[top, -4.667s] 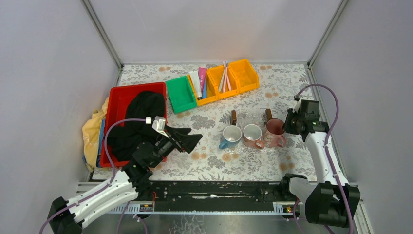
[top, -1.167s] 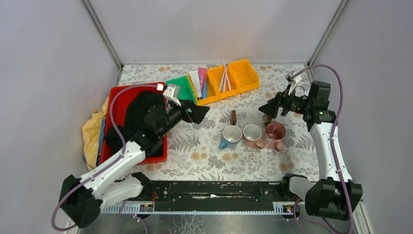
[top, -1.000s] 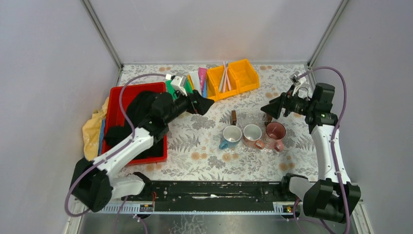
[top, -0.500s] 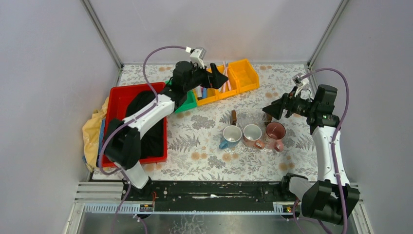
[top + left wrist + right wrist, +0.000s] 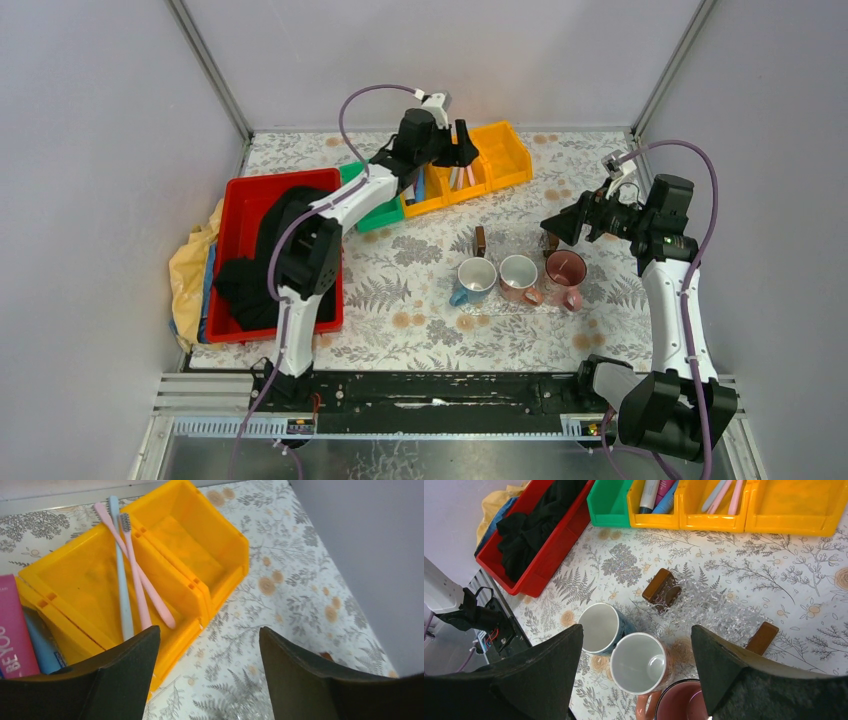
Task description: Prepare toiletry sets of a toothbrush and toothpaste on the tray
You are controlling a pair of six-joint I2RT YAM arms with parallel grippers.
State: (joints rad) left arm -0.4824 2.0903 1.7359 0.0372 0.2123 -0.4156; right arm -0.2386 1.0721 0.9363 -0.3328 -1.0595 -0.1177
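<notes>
Three toothbrushes [image 5: 131, 565], two pink and one light blue, lie in the middle yellow bin [image 5: 447, 176]. They also show as toothbrushes [image 5: 724, 490] at the top of the right wrist view. My left gripper [image 5: 463, 150] hangs open well above that bin, and the left gripper [image 5: 207, 640] holds nothing. Toothpaste tubes [image 5: 656, 492], white, magenta and blue, lie in the neighbouring yellow bin. The clear tray [image 5: 719, 612] with brown handles lies mid-table. My right gripper [image 5: 636, 640] is open and empty above the mugs [image 5: 518, 277].
A red bin [image 5: 240, 190] holding black cloth stands at the left, with yellow cloth [image 5: 190, 270] beside it. A green bin [image 5: 611, 502] and an empty yellow bin [image 5: 503, 155] flank the stocked ones. Three mugs stand along the tray's near side.
My left arm has swung from beside the red bin out to the back, over the yellow bin with the toothbrushes. The right gripper has risen, moved sideways and opened.
</notes>
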